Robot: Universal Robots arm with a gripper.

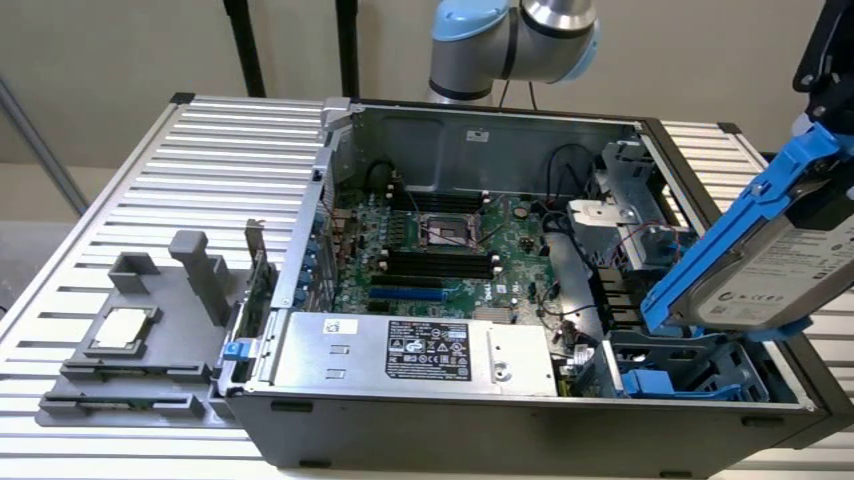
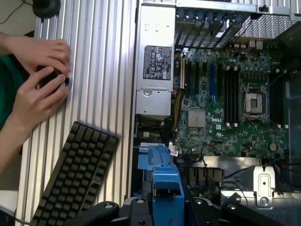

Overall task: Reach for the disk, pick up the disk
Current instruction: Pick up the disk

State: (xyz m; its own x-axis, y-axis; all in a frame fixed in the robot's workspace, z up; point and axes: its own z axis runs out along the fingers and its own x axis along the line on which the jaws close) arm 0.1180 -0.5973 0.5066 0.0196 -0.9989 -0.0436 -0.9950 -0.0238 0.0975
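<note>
The disk point(image 1: 781, 265), a silver-grey hard drive with a white label in blue carrier rails, hangs tilted in the air at the exterior view's right, above the blue drive bay point(image 1: 681, 375) of the open computer case. My gripper point(image 1: 825, 120) holds its upper end from above. In the wrist view the disk's blue carrier point(image 2: 164, 172) sits clamped between the black fingers point(image 2: 146, 197) of my gripper point(image 2: 165, 200), edge-on, with the case interior below it.
The open case point(image 1: 400, 115) holds the motherboard point(image 1: 454, 250) and a big silver box with a black label point(image 1: 414, 350). A grey tray with a small silver chip point(image 1: 123, 328) lies at the exterior view's left. A person's hands point(image 2: 40, 80) and a black keyboard point(image 2: 77, 174) rest beside the case.
</note>
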